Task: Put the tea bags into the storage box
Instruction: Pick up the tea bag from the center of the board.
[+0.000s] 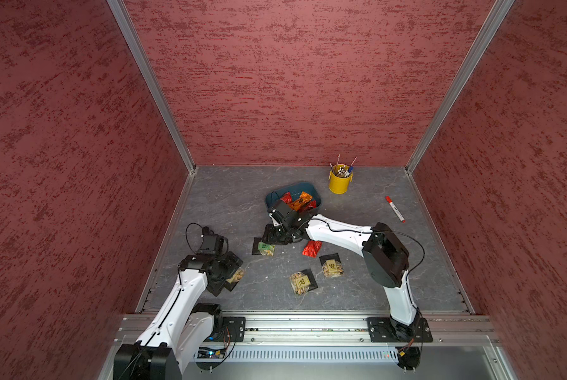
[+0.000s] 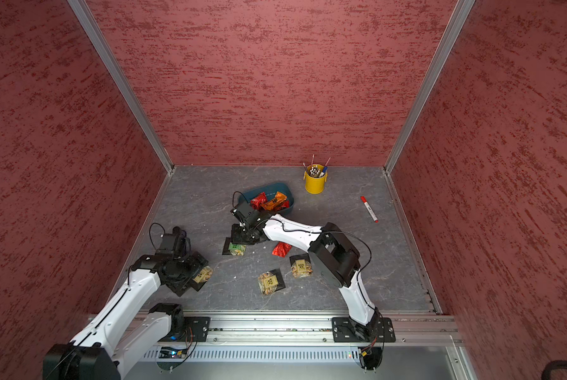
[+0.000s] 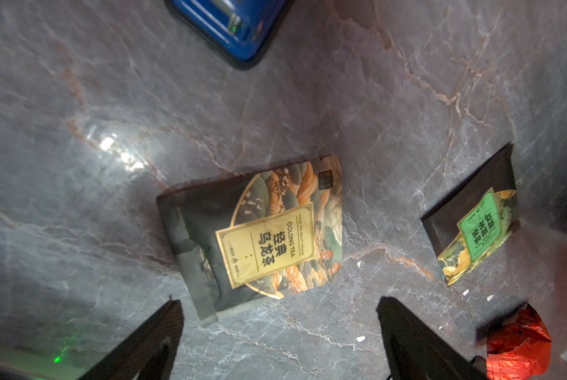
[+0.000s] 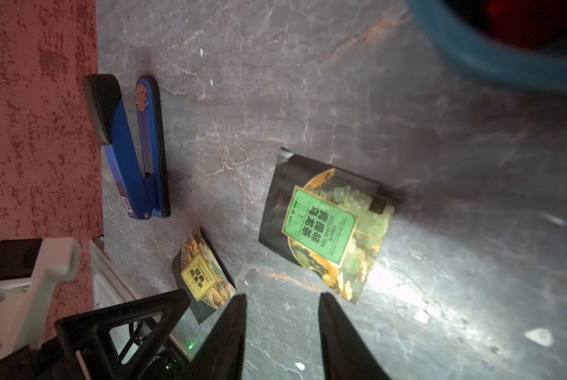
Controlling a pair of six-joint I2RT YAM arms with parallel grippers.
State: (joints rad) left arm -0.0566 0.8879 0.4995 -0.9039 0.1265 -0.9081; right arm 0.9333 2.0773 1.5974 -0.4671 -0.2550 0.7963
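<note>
The storage box [image 1: 294, 188] [image 2: 269, 187] is a teal tub at mid-table; red and orange foil tea bags [image 1: 300, 200] lie in it. My right gripper [image 4: 282, 316] [image 1: 269, 236] moves partly open beside a green-label tea bag [image 4: 325, 223] [image 1: 263, 247], with nothing between its fingers. My left gripper [image 3: 279, 316] [image 1: 226, 274] is wide open just short of a tan-label tea bag [image 3: 259, 233] [image 1: 236, 276]. On the table lie a red foil tea bag [image 1: 311, 248] [image 3: 519, 345] and two more tan-label tea bags [image 1: 331, 265] [image 1: 303, 281].
A yellow pencil cup [image 1: 340, 180] stands at the back right, and a red-capped marker [image 1: 394, 209] lies to its right. A dark blue and black stapler lies by the left wall. Red walls enclose the table on three sides.
</note>
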